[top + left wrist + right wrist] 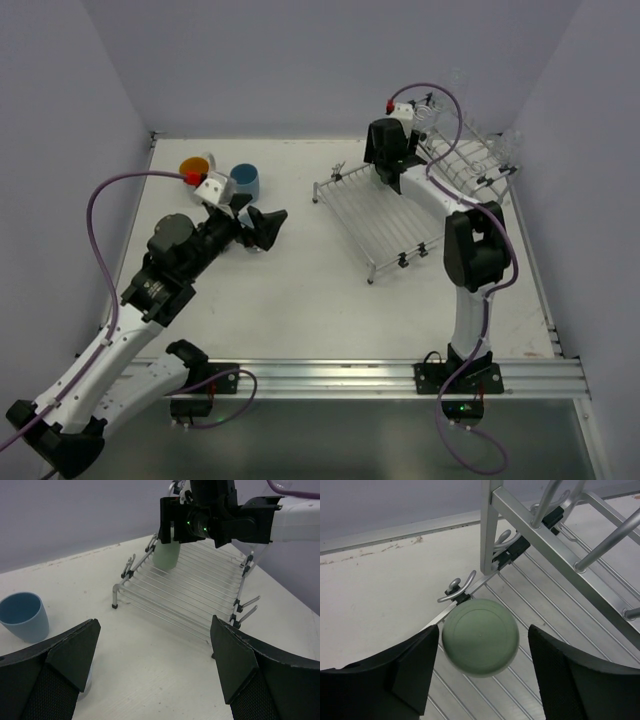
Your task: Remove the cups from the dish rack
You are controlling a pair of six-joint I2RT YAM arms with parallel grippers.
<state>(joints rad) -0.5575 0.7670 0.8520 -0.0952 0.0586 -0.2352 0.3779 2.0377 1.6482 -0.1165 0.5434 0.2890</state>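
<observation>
Green cup (pixel 480 637), rim hidden, perhaps ungripped

An upturned pale green cup (pixel 480 636) sits on the dish rack (pixel 555 605) between the right gripper's (pixel 482 665) parted fingers.

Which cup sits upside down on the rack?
The pale green cup, bottom up on the dish rack's flat section, between the right gripper's fingers. The blue cup and orange-inside cup stand upright off the rack.
</observation>
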